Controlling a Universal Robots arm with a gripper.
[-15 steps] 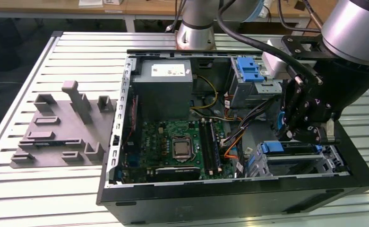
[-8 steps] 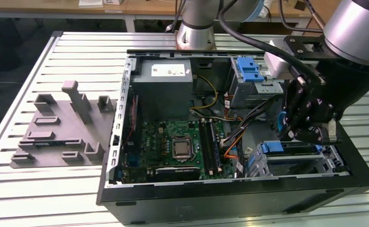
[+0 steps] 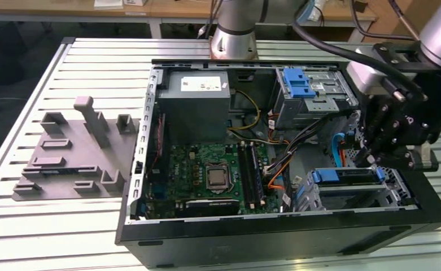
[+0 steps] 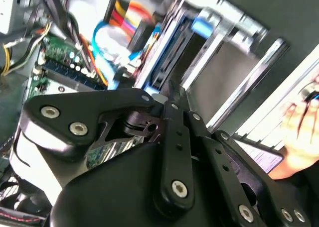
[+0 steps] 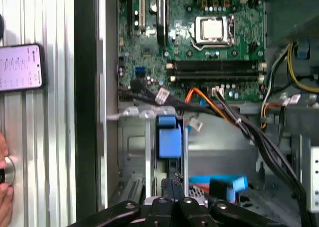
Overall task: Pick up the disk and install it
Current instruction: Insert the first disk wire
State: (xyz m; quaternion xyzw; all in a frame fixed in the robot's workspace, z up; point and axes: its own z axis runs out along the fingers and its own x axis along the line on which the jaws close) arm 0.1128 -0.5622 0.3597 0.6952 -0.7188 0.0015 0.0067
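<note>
disk (image 3: 346, 175) seated in lower bay, blue carrier up | gripper (image 3: 380, 164) just above, fingers pressed together, holding nothing | likely rigid, heavy, shock-sensitive; grasp by carrier edges

The disk (image 3: 346, 176) apparently sits in the case's (image 3: 280, 237) lower bay.

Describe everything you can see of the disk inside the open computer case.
The disk shows as a blue plastic carrier around a flat, dark body. It sits in the grey metal drive cage in the corner of the computer case at the exterior view's right. In the first wrist view its blue end stands between the cage's upright rails. The hand hangs right at the disk's end; whether they touch cannot be told.
</note>
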